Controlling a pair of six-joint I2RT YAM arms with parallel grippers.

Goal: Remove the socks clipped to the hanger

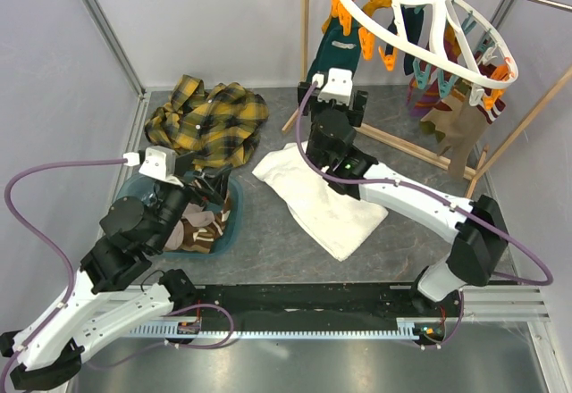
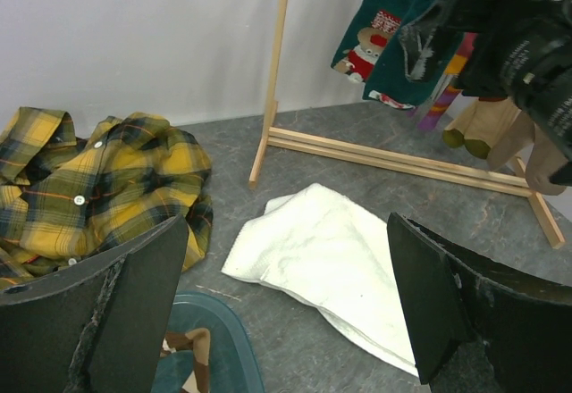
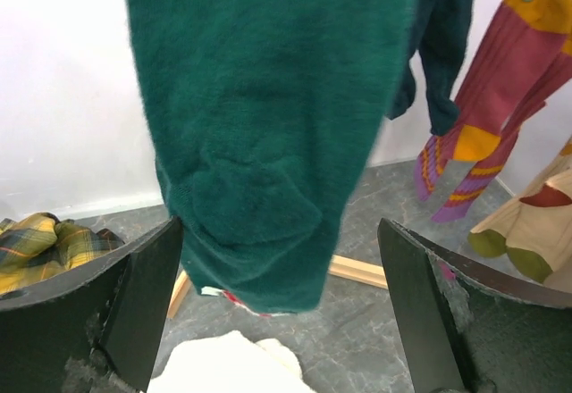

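Note:
The white oval hanger (image 1: 438, 31) hangs at the top right with orange and teal clips. Socks hang from it: a dark teal one (image 1: 336, 54), a maroon-striped one (image 1: 427, 98) and a tan one (image 1: 460, 129). My right gripper (image 1: 336, 98) is open just below the teal sock. In the right wrist view the sock's lower end (image 3: 268, 143) hangs between the open fingers (image 3: 281, 321), and I see no contact. My left gripper (image 1: 207, 186) is open and empty above a teal basin (image 1: 231, 228) that holds brown and cream striped socks (image 2: 183, 350).
A yellow-black plaid shirt (image 1: 207, 118) lies at the back left. A white towel (image 1: 322, 201) lies mid-table under the right arm. The wooden rack's base bar (image 2: 393, 156) runs along the floor behind the towel. Further maroon (image 3: 500, 98) and tan (image 3: 536, 223) socks hang to the right.

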